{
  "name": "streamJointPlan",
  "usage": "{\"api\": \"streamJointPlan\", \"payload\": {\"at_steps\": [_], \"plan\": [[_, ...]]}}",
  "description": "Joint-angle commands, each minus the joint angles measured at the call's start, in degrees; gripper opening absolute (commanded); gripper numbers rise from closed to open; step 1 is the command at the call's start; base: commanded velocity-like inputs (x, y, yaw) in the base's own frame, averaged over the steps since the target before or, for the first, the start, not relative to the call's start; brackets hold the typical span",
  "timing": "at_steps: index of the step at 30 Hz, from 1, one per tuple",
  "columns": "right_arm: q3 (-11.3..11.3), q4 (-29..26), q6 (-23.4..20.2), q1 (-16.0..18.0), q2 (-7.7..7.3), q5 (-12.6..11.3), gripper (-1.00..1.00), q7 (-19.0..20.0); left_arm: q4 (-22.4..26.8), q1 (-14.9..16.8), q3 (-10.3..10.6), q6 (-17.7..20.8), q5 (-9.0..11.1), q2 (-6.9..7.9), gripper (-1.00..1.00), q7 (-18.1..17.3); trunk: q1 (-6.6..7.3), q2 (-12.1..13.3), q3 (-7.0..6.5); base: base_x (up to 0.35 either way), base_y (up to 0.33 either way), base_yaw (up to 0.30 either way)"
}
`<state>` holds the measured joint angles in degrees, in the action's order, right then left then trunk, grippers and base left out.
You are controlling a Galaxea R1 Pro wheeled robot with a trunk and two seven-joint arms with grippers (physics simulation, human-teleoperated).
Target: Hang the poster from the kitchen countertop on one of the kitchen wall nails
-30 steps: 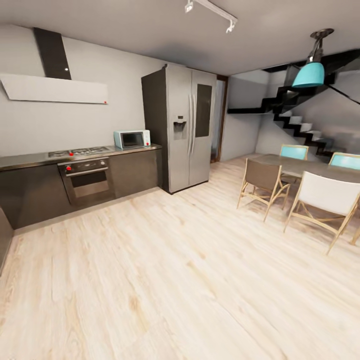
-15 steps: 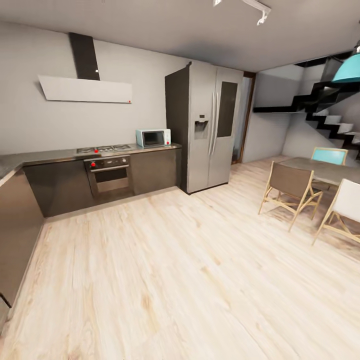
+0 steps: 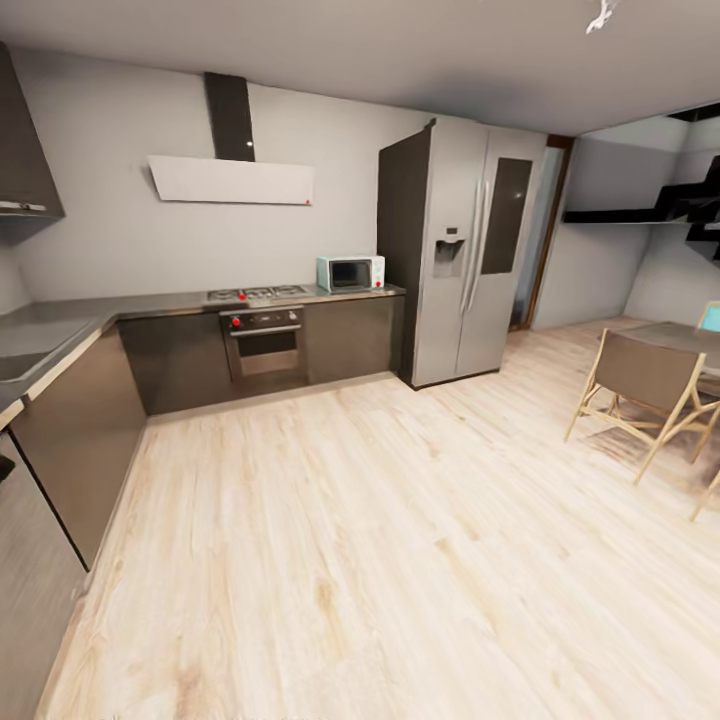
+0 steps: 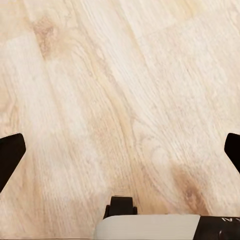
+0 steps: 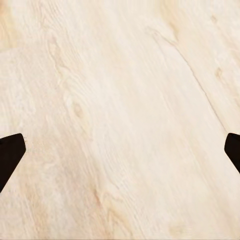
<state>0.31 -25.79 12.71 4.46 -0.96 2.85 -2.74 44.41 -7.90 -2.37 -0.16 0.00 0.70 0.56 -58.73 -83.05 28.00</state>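
The grey kitchen countertop (image 3: 150, 303) runs along the back wall and turns toward me at the left (image 3: 40, 335), over dark cabinets. No poster is in view on it from here. In the left wrist view my left gripper (image 4: 120, 150) is open, its dark fingertips (image 4: 10, 157) wide apart over pale wood floor. My right gripper (image 5: 120, 150) is open too in the right wrist view, with fingertips (image 5: 10, 152) spread above the same floor. Neither holds anything.
A hob and oven (image 3: 262, 338), a small white microwave (image 3: 350, 272) and a tall steel fridge (image 3: 465, 250) line the back wall under a white hood (image 3: 232, 180). A dining table with chairs (image 3: 645, 385) stands at the right. Pale wood floor (image 3: 380, 540) spreads between.
The head view has swung left: fridge, oven and chairs slid right in the picture, and the countertop's left leg and a wall cabinet came into view.
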Motion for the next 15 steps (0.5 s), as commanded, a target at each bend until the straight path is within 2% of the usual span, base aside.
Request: {"api": "streamJointPlan", "payload": {"at_steps": [1, 15], "plan": [[0.04, 0.03, 0.14, 0.03, 0.00, 0.30, 1.00, -0.25, 0.07, -0.01, 0.00, -0.02, 0.00, 0.00, 1.00, 0.06, 0.00, -0.03, 0.07, 0.000, 0.000, 0.278], [0.04, 0.03, 0.12, 0.03, 0.00, 0.32, 1.00, -0.25, 0.07, -0.01, 0.00, -0.02, 0.00, 0.00, 1.00, 0.06, 0.00, -0.03, 0.36, 0.000, 0.000, 0.278]]}}
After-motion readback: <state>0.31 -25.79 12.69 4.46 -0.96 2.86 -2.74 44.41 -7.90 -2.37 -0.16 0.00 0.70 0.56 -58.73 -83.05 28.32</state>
